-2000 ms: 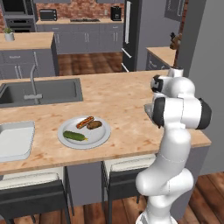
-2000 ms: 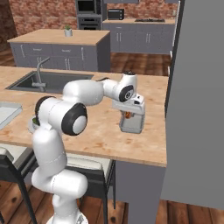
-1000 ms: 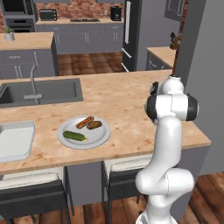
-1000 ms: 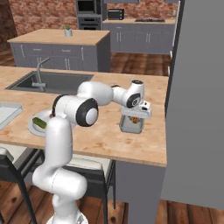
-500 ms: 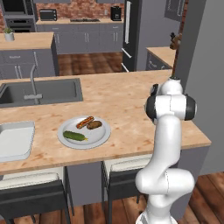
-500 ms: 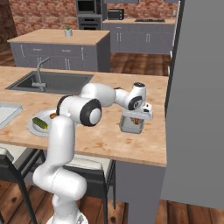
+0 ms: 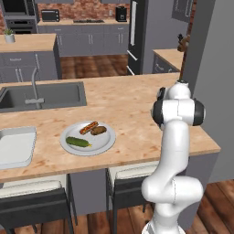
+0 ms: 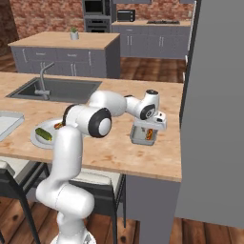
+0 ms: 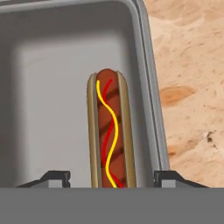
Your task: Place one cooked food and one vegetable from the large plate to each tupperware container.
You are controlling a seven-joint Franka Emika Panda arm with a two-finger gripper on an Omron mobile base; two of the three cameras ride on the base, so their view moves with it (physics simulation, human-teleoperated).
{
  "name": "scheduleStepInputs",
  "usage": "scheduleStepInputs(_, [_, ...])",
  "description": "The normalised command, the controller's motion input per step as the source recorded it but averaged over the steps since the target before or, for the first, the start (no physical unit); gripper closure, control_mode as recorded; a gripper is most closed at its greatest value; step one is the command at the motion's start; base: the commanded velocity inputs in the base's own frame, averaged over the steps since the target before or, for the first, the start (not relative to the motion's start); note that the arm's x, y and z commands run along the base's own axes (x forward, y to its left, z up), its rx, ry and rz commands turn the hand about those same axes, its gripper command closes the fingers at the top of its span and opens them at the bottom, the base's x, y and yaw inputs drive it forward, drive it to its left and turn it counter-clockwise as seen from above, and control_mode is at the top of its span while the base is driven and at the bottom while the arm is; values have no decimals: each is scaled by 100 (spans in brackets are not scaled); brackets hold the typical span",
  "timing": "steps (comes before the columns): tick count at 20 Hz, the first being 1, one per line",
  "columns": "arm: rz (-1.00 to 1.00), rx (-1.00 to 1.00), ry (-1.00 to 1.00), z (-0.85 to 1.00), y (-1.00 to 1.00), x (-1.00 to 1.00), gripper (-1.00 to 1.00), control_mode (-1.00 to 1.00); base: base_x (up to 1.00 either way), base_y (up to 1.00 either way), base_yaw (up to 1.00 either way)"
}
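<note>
A hot dog (image 9: pixel 109 131) with yellow and red sauce lines lies along the right wall of a grey tupperware container (image 9: pixel 52 87). My gripper (image 9: pixel 112 177) hangs open just above it, its fingertips (image 9: pixel 54 176) standing clear on either side. From the right base view the gripper (image 8: pixel 151 126) sits low over that container (image 8: pixel 137 141) near the counter's right end. The large plate (image 7: pixel 104 140) holds a cucumber (image 7: pixel 78 142), a second hot dog (image 7: pixel 88 127) and a brown piece of food (image 7: pixel 98 130). The other tupperware container (image 7: pixel 13 148) stands left of the plate.
A dark sink (image 7: pixel 50 93) with a faucet (image 7: pixel 34 87) is set into the counter behind the plate. A grey wall (image 8: pixel 214 119) rises right beside the counter's end. Stools (image 7: pixel 32 201) stand under the front edge.
The fingers have spread apart and let go of the hot dog, which now lies in the container. The arm has hardly moved.
</note>
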Motion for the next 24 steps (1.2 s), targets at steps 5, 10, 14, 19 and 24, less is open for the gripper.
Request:
scheduleStepInputs(5, [0, 0, 0, 0, 0, 1, -100, -100, 0, 0, 0])
scheduleStepInputs(10, [1, -1, -5, 17, 58, -29, -100, -100, 0, 0, 0])
scheduleStepInputs(14, [8, 0, -6, 71, 90, -47, -100, -100, 0, 0, 0])
scheduleStepInputs(19, [23, 2, 0, 62, 95, -51, -100, -100, 0, 0, 0])
scheduleStepInputs(24, [26, 0, 0, 36, 100, -55, -100, -100, 0, 0, 0])
